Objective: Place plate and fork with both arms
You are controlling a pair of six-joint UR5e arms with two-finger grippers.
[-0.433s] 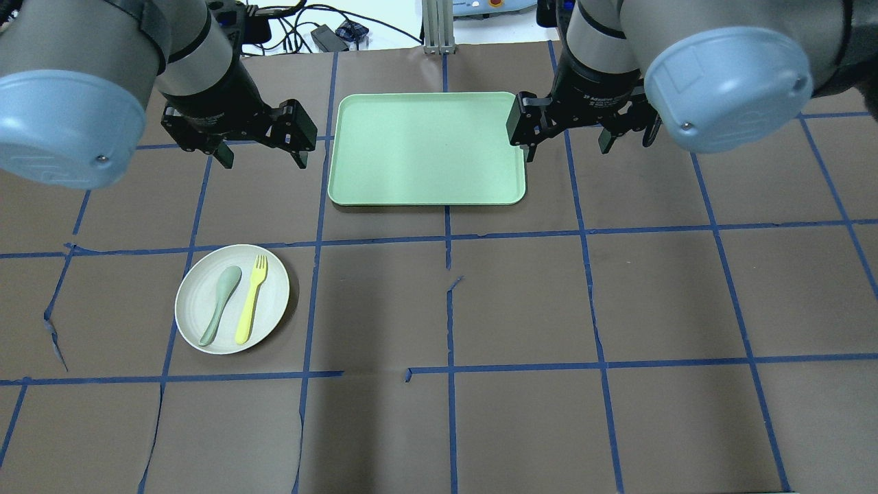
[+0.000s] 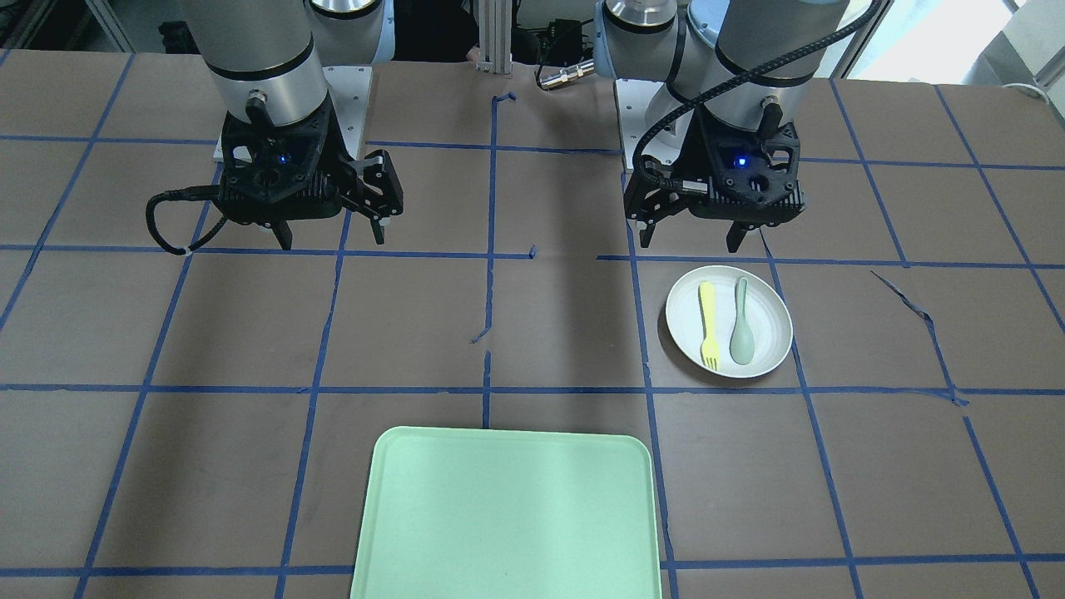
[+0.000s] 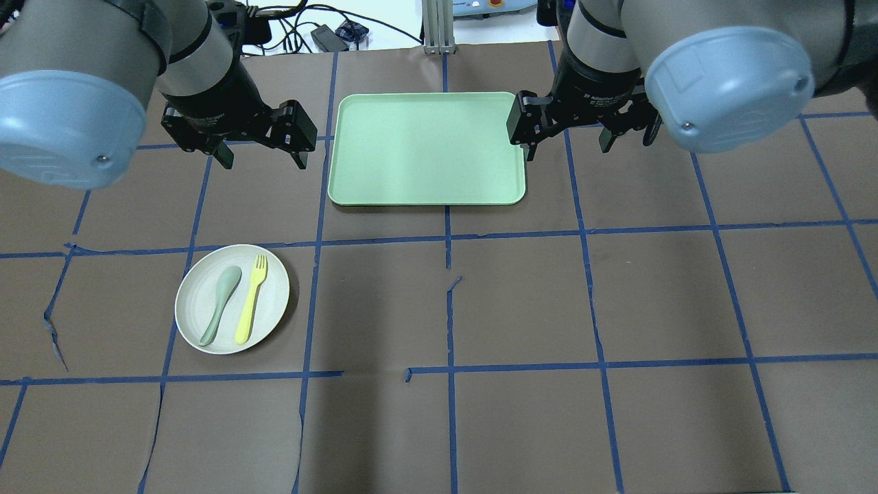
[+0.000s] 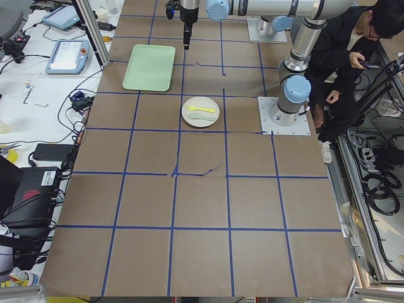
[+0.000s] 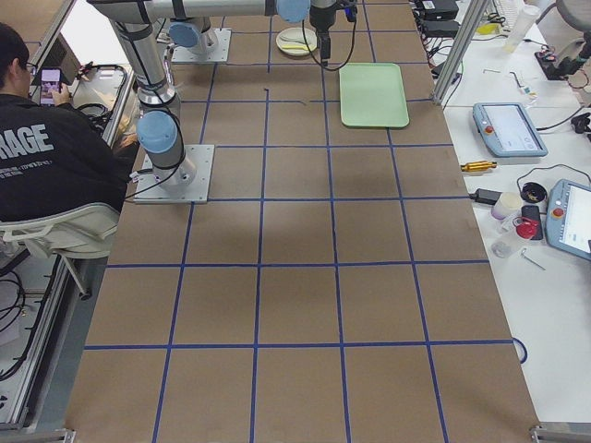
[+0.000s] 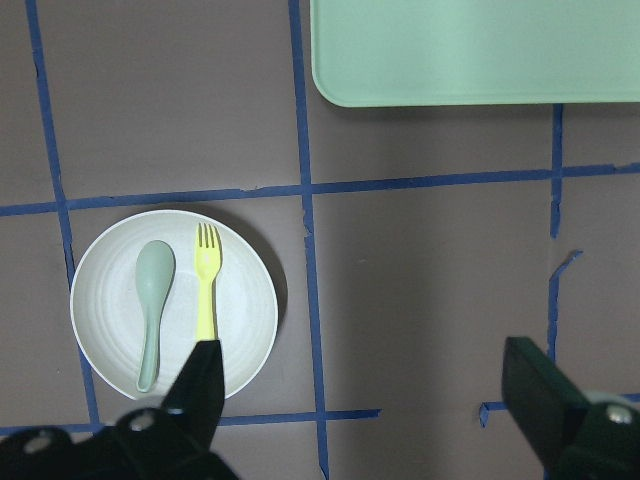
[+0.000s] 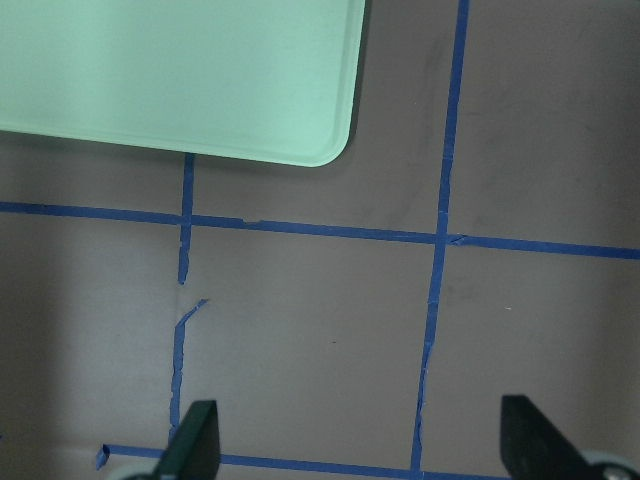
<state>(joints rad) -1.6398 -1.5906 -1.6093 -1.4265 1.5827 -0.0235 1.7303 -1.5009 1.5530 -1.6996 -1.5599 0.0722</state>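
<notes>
Two jaws-wide, empty grabbers up top: left pincer (image 3: 263,161) and right pincer (image 3: 568,149) hang either side of the smooth, round-cornered green tray (image 3: 425,147). Over on the robot's left, the round matte white plate (image 3: 274,293) sits on the brown, blue-taped surface (image 3: 521,302), with the slim yellow fork (image 3: 250,302) lying on it beside a grey-green spoon (image 3: 221,305).

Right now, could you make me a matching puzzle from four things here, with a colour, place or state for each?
Things:
1 fork
2 spoon
3 tray
4 left claw

Descriptions:
A open, holding nothing
B yellow, lying on the plate
C pale green rectangle
D grey-green, lying on the plate

Pairs: 1-B; 2-D; 3-C; 4-A
</notes>
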